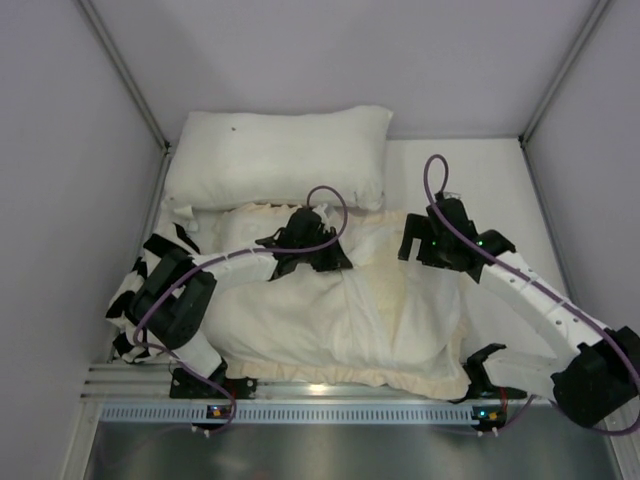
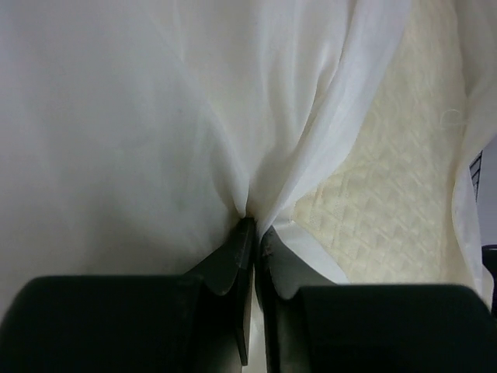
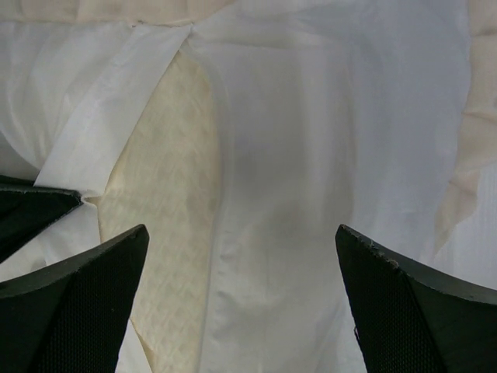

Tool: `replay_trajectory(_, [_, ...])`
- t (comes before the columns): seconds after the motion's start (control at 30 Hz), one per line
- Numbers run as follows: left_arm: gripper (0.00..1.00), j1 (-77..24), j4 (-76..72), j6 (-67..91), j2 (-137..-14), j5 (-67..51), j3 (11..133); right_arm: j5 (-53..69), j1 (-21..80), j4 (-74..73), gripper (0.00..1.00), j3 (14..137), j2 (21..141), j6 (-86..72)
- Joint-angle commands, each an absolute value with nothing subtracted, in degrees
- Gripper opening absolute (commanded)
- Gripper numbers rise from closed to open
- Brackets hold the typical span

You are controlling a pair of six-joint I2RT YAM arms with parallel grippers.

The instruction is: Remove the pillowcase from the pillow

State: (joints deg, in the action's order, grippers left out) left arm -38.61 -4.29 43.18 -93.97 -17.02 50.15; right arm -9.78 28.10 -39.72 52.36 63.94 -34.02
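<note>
The pillowcase [image 1: 300, 320] lies plain white side out over the pillow in the middle of the table, with its cream ruffled border [image 1: 400, 378] along the near edge. The quilted cream pillow [image 1: 405, 300] shows through a gap in it. My left gripper [image 1: 330, 262] is shut on a pinched fold of the white pillowcase [image 2: 194, 116], beside the exposed quilted pillow [image 2: 373, 217]. My right gripper [image 1: 412, 250] is open and empty; in its wrist view it [image 3: 241, 233] hovers over the white pillowcase [image 3: 311, 155], with the quilted pillow [image 3: 163, 179] to the left.
A plain smooth white pillow [image 1: 280, 155] lies at the back. A black-and-white striped cloth [image 1: 135, 285] is bunched at the left edge under the left arm. Grey walls close in the table on three sides. A metal rail [image 1: 320, 405] runs along the near edge.
</note>
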Motion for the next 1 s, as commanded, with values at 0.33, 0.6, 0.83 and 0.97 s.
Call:
replay_trajectory(0.33, [0.17, -39.73, -1.58, 41.84, -91.67, -19.69, 54.49, -14.59, 25.50, -29.62, 0.89, 50.98, 72.78, -35.07])
replay_trajectory(0.6, [0.24, -42.62, 5.44, 39.29, -90.00, -18.11, 60.11, -15.99, 23.82, -29.27, 0.41, 42.72, 63.29, -36.12])
replay_trajectory(0.83, [0.52, -47.72, 11.25, 36.74, -92.19, -14.68, 69.95, -13.36, 20.66, -29.27, 0.11, 39.46, 60.21, -34.89])
replay_trajectory(0.97, [0.63, -49.92, 11.69, 36.39, -96.49, -15.64, 75.22, -11.17, 19.60, -29.27, 0.11, 38.06, 57.22, -34.37])
